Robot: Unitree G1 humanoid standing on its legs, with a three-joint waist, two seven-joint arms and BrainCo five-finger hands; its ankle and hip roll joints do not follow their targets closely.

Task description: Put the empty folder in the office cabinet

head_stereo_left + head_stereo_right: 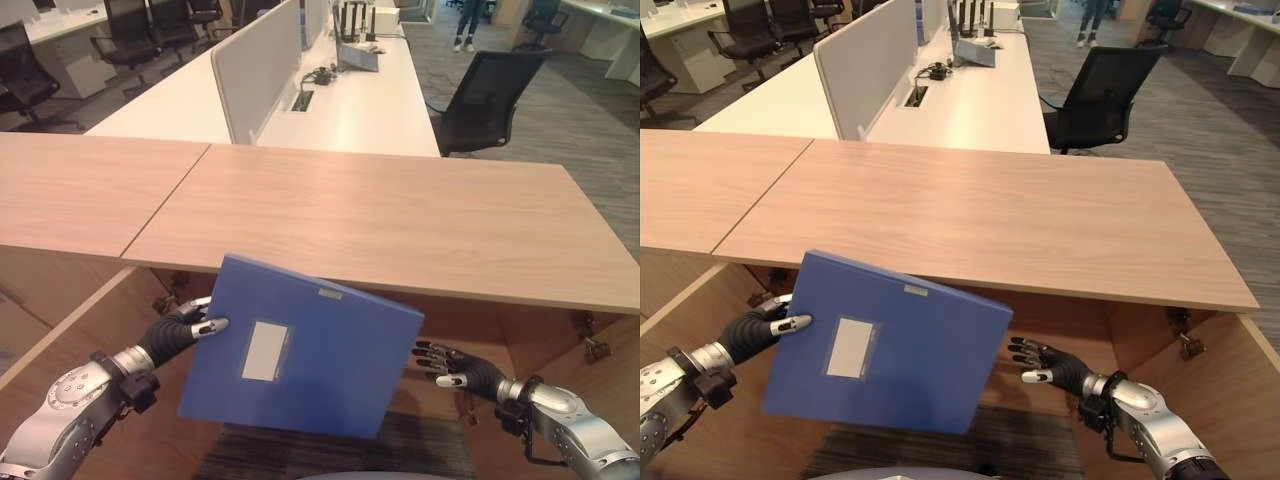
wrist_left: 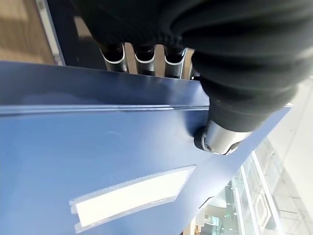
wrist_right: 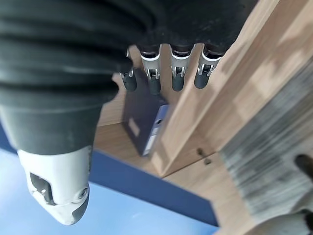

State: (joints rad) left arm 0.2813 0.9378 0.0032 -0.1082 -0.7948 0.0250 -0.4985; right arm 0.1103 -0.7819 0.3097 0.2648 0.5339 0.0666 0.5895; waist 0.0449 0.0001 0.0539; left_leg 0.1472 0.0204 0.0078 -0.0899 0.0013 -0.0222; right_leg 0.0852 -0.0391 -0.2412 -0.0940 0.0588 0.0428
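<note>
We hold the blue folder (image 1: 300,350) at the cabinet (image 1: 400,225).
Our left hand (image 1: 185,330) pinches its edge; our right hand (image 1: 455,368) hovers beside it, fingers (image 3: 177,73) spread.

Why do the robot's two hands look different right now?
The left hand pinches the blue folder by its edge, thumb on the front, fingers behind; the right hand holds nothing. The left hand touches the folder; the right hand hangs beside it, apart, fingers spread. Both wear dark ribbed covers and sit in front of the open wooden cabinet.
</note>
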